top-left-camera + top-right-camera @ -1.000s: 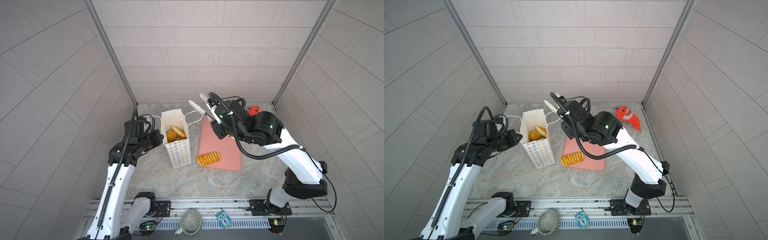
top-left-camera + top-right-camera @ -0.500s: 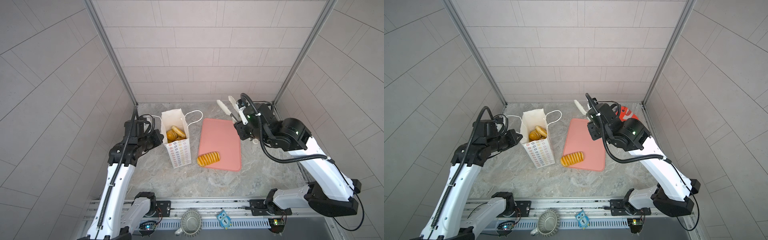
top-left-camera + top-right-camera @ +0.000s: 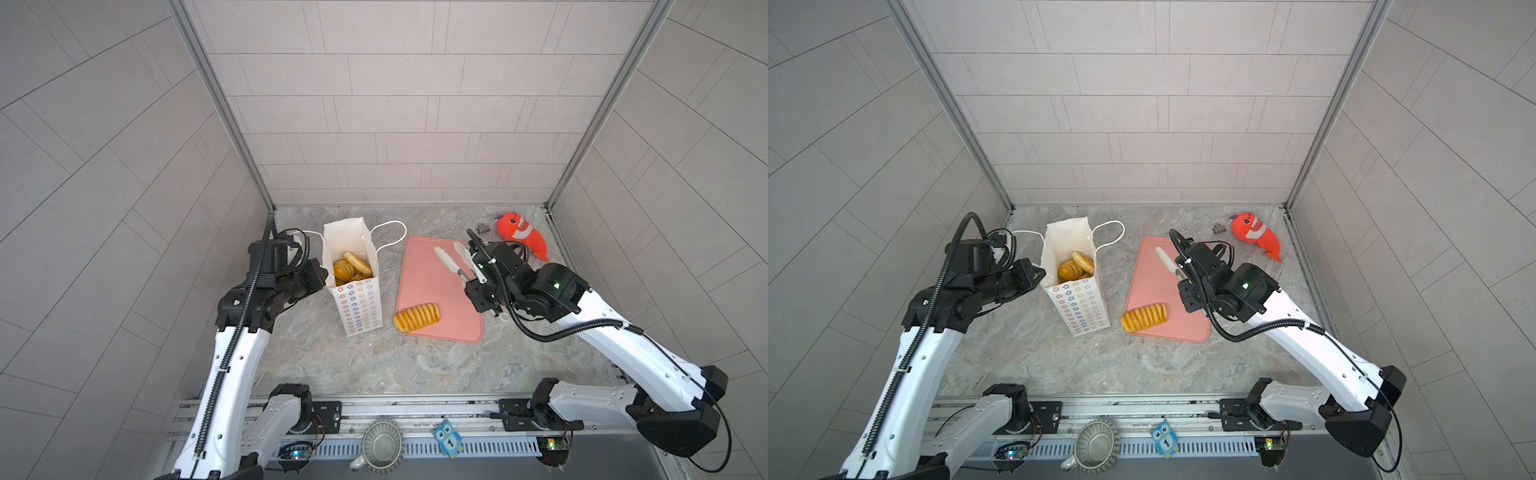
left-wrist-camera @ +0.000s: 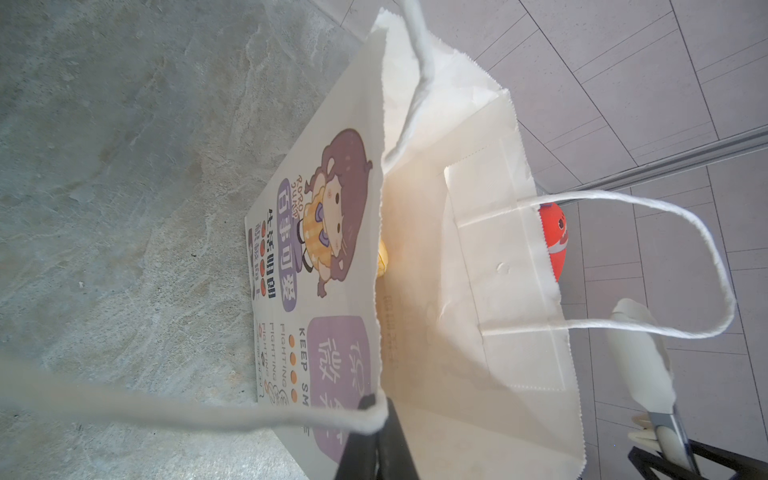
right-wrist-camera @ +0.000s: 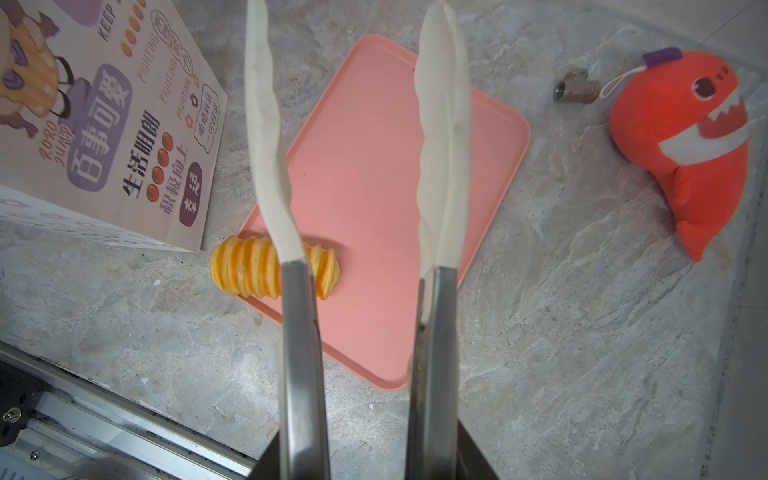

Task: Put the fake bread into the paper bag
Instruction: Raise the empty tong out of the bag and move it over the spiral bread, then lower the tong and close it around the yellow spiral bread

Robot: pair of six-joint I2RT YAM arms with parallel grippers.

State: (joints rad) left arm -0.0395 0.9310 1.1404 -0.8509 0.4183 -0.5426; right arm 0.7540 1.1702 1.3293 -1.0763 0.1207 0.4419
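Note:
The white paper bag (image 3: 358, 308) (image 3: 1084, 308) stands upright and open, with several pieces of fake bread (image 3: 351, 268) (image 3: 1076, 266) inside. My left gripper (image 3: 318, 272) (image 4: 376, 419) is shut on the bag's rim by a cord handle. One ridged roll of fake bread (image 3: 417, 318) (image 5: 245, 270) lies on the near left corner of the pink board (image 3: 432, 282) (image 5: 365, 166). My right gripper (image 3: 478, 286) (image 5: 368, 457) is shut on white-tipped tongs (image 3: 446, 259) (image 5: 266, 145). The tongs' arms are spread and empty, above the board's right side and apart from the roll.
An orange-red plush fish (image 3: 521, 232) (image 5: 685, 145) and a small metal fitting (image 5: 575, 87) lie at the back right corner. Tiled walls close in the left, back and right. A metal rail runs along the front edge.
My right arm swung the empty tongs from above the bag over to the right side of the board and lower. The left gripper and the bag stayed still.

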